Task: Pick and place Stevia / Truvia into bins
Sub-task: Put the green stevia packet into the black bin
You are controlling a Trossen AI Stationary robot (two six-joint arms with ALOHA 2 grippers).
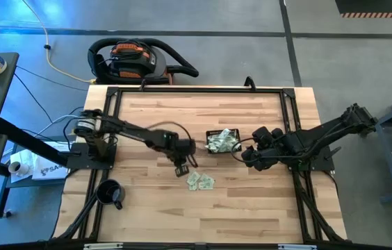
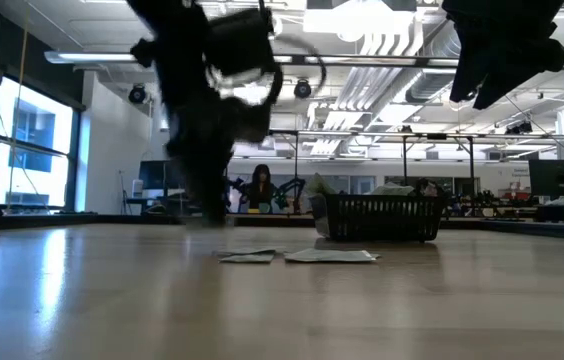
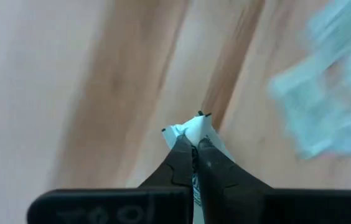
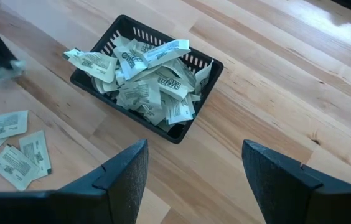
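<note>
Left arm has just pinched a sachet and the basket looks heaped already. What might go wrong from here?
The left gripper holds its sachet across its body, but it might still slip out in transit. The black basket is piled above its rim, so another packet may slide off. The right gripper hovers open beside the basket, near the left arm's likely path.

From above I see my left tool [image 1: 183, 169] just beside loose sachets [image 1: 201, 182] on the table [image 1: 251, 208]. My right tool [image 1: 246, 155] sits beside the sachet-filled basket [image 1: 222, 141].
</note>
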